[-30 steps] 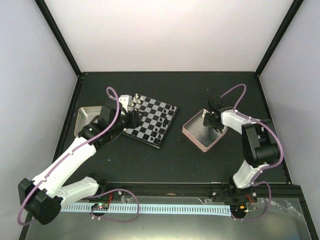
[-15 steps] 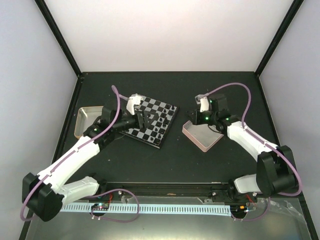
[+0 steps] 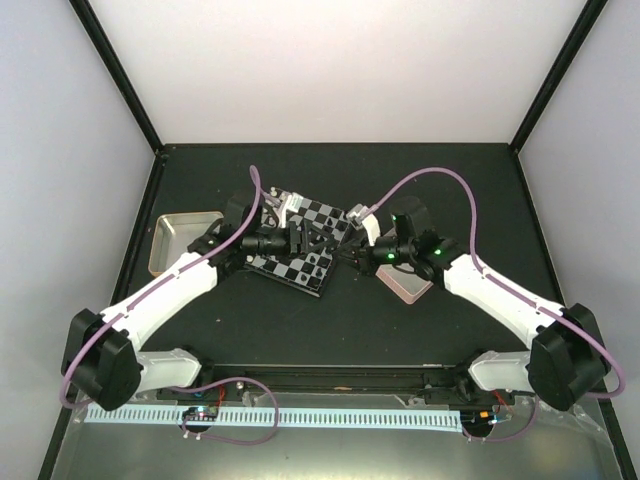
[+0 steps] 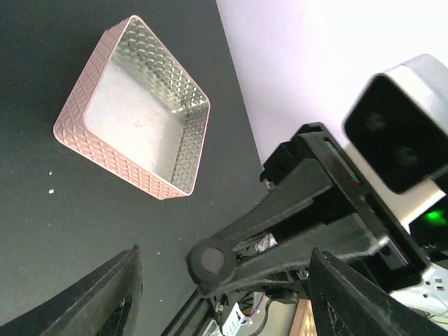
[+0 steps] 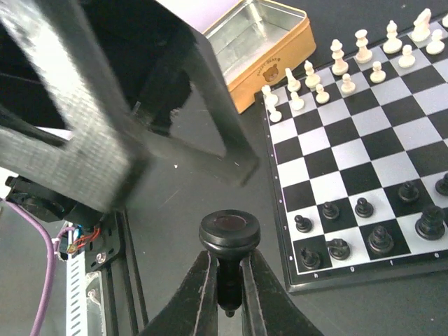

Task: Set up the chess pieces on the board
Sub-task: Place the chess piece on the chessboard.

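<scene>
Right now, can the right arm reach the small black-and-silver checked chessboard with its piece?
Probably yes. The right arm's fingers, shut on a tiny glossy black chess piece, hover right beside the chessboard; the left arm's fingers, open nearby, might crowd it.

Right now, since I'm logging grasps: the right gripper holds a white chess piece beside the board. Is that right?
No. The chess piece in the right gripper is black, not white. The right wrist view shows it held beside the board.
</scene>
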You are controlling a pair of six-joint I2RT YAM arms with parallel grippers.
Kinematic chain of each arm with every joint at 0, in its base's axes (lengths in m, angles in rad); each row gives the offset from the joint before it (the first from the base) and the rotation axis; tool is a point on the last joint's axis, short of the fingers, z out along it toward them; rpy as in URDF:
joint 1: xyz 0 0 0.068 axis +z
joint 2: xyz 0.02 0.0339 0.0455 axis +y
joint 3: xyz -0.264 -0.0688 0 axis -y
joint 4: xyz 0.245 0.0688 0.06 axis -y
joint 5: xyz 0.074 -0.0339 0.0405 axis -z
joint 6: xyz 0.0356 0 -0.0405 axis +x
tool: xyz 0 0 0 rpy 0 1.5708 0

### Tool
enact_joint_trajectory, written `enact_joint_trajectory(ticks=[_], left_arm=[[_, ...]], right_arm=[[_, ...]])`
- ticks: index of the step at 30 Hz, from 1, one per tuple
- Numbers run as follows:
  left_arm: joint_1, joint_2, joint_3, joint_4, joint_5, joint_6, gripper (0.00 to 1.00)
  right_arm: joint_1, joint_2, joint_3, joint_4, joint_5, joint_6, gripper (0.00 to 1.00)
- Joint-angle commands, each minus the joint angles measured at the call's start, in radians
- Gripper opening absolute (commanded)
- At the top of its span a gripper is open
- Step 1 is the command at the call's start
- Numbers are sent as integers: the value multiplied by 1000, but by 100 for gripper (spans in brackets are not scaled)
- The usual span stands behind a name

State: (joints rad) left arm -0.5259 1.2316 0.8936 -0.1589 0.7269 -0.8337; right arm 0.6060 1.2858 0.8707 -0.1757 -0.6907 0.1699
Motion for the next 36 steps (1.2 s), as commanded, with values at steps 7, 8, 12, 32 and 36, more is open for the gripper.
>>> enact_joint_trajectory(ticks=[7, 8, 12, 32, 36], left_arm=[[-15, 39, 27, 11, 58, -33, 53], [-15, 38, 26, 12, 60, -36, 51], [-17, 41, 12, 42, 84, -66, 38], [-16, -46, -33, 239, 23, -239, 9], [-16, -87, -36, 312, -21, -277, 9]], right_arm=[[45, 3, 87, -59, 59, -85, 7], [47, 4, 91, -59, 65, -86, 7], [51, 9, 102, -48, 79, -82, 7], [41, -181, -37, 309, 65, 379, 57], [38, -272, -156, 501, 222, 706, 69]])
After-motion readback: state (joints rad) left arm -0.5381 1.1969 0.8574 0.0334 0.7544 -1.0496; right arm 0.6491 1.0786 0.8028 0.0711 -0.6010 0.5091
